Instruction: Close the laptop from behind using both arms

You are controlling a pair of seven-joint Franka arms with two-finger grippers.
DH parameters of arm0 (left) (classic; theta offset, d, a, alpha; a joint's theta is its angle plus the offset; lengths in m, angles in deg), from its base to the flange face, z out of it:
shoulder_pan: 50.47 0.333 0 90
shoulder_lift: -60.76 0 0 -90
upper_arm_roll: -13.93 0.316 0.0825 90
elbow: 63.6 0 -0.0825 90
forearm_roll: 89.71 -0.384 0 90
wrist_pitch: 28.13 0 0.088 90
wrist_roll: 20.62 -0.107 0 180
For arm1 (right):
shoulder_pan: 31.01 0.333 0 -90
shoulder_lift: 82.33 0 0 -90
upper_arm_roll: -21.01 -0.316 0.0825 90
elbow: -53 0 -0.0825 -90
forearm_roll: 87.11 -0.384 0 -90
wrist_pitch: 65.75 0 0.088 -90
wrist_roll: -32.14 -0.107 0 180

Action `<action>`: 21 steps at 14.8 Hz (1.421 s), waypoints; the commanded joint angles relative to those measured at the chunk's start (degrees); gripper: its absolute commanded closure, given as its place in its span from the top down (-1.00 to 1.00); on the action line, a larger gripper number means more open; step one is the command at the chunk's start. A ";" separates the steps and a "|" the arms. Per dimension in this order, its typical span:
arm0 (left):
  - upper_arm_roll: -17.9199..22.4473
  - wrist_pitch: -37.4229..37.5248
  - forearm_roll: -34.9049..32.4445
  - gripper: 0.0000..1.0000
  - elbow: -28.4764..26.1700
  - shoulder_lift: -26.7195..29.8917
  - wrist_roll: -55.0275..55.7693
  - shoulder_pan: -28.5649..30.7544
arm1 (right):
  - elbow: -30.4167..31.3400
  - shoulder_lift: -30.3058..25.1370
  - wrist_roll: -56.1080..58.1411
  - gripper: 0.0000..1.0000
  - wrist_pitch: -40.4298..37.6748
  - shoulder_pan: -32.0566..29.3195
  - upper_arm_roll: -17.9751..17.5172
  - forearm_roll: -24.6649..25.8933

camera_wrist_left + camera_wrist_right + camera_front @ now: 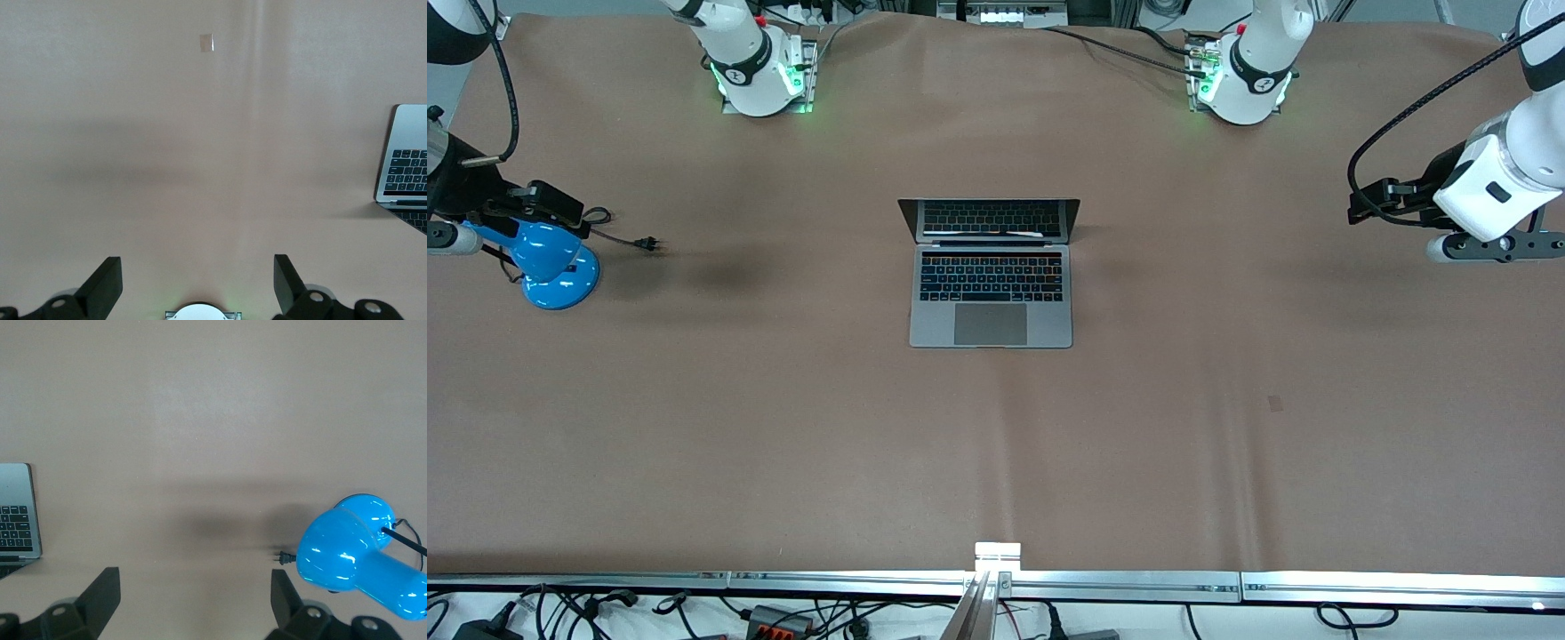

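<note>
Laptop (991, 271) sits open at the middle of the brown-covered table (1227, 444), lid raised, black keys and grey trackpad exposed, its screen edge toward the arm bases. Left gripper (198, 283) hangs over bare table well apart from the laptop toward the left arm's end, fingers (105, 283) spread wide and grasping nothing; right gripper (195, 599) hangs well apart from the laptop toward the right arm's end, fingers (102, 595) likewise released and empty. Blue desk lamp (551, 263) stands at that same end with its black plug (649, 243) lying on the table between it and the laptop.
</note>
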 commanded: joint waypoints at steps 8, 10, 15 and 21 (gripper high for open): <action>-0.19 2.37 -0.74 -0.99 -0.55 -0.60 -1.77 0.86 | 1.31 -1.49 0.78 -0.71 -1.49 -0.62 -0.82 0.91; -0.19 2.90 -0.74 -0.99 -0.47 -0.69 -2.30 0.78 | 1.14 -1.48 0.78 -1.00 -2.82 -0.18 -0.82 0.91; -0.81 3.87 3.36 -0.99 -0.20 -1.22 -3.17 0.08 | 0.87 -0.87 0.25 -1.00 -5.45 1.05 -0.90 0.83; -9.85 0.37 16.63 -0.99 -2.04 -8.06 1.10 -4.93 | 2.36 1.59 1.30 -1.00 -9.40 2.72 -0.91 -5.12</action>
